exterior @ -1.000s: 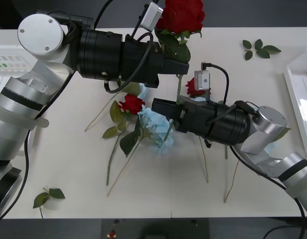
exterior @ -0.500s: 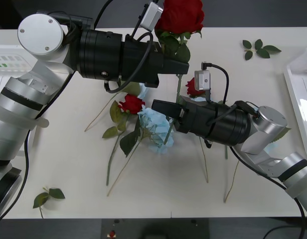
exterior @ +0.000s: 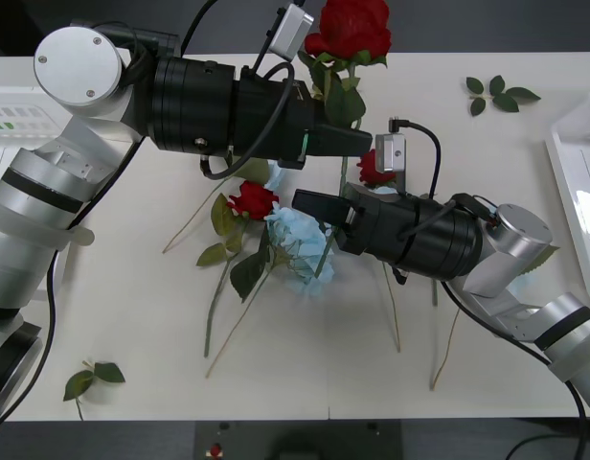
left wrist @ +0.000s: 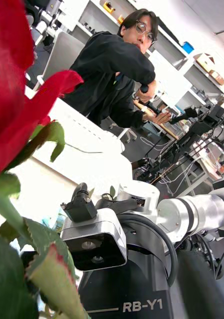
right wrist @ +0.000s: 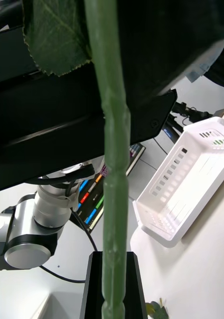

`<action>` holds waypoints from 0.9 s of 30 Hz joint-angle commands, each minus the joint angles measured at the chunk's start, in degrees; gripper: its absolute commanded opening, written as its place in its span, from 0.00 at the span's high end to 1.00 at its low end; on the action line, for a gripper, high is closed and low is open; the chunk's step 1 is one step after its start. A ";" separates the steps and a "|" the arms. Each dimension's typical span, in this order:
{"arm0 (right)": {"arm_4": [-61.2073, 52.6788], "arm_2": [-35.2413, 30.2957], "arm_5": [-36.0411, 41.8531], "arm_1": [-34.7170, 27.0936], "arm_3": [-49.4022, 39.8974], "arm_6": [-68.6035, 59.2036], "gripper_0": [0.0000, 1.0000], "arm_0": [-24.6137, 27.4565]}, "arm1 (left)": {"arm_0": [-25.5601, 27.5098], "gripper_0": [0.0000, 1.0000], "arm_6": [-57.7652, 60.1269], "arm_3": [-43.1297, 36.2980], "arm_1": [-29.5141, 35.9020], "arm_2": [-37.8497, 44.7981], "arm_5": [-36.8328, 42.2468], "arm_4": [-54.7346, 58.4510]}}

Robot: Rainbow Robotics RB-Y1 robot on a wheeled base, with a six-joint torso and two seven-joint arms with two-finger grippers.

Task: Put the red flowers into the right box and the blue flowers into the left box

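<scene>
A red flower [exterior: 351, 27] is held up over the table's far edge, its green stem [right wrist: 114, 164] running down between both grippers. My left gripper [exterior: 351, 129] reaches in from the left, with its fingers standing apart around the upper stem. Just below it my right gripper [exterior: 319, 206] is shut on the lower stem. The red petals [left wrist: 12, 99] loom close in the left wrist view. On the table lie a blue flower [exterior: 300, 247] and two more red flowers [exterior: 252, 199] [exterior: 372, 171]. The left box [exterior: 8, 101] [right wrist: 186, 194] is at the left edge, the right box [exterior: 566, 163] at the right edge.
Loose leaf sprigs lie at the far right [exterior: 496, 94] and the near left [exterior: 92, 376]. Long stems [exterior: 396, 307] trail toward the table's front edge under my right arm. The near middle of the table is bare.
My left gripper's fingers have spread, one now reaching farther right past the stem. The rose head has tilted and shifted a little. My right arm has stayed put.
</scene>
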 commanded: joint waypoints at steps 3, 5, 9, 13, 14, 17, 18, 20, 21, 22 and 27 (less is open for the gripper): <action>-0.35 -1.16 -0.33 -1.62 -0.82 0.68 1.00 -1.44 | -1.83 0.00 1.46 -1.51 0.10 -0.20 -0.35 0.74; -0.35 -1.34 -0.33 -2.06 -0.82 0.68 1.00 -1.53 | -1.83 0.00 1.46 -1.51 0.10 -0.20 -0.35 0.74; -0.44 -1.60 -0.51 -3.12 -0.82 0.68 1.00 -1.53 | -1.83 0.00 1.46 -1.51 0.10 -0.20 -0.35 0.74; -0.35 -1.78 -0.68 -6.63 -0.82 0.68 1.00 -2.05 | -1.83 0.00 1.46 -1.51 0.10 -0.20 -0.35 0.74; -0.44 -1.78 -0.59 -8.48 -0.82 0.68 1.00 -2.14 | -1.83 0.00 1.46 -1.51 0.10 -0.20 -0.35 0.74; -0.44 -1.87 0.02 -12.70 -0.82 0.68 1.00 -2.49 | 0.45 0.00 1.46 -0.54 0.19 -0.38 -0.79 0.83; -0.44 -1.95 0.02 -13.93 -0.82 0.68 1.00 -2.58 | 0.19 0.00 1.46 -0.63 0.45 -0.02 -1.14 1.18; -0.35 -2.39 -0.24 -16.74 -0.82 0.68 1.00 -2.67 | 0.45 0.00 1.38 -0.81 1.69 0.15 -1.67 1.53; -0.35 -2.48 -0.33 -18.06 -0.82 0.68 1.00 -2.76 | 0.45 0.00 1.46 -0.81 2.21 0.15 -1.67 1.62; -0.35 -2.75 -0.59 -19.82 -0.82 0.68 1.00 -2.76 | 0.45 0.00 1.46 -0.89 3.18 0.15 -1.67 1.62; -0.35 -3.89 -0.95 -26.06 1.55 -5.87 1.00 -3.11 | 0.63 0.00 1.99 -0.98 8.10 0.15 -1.67 0.56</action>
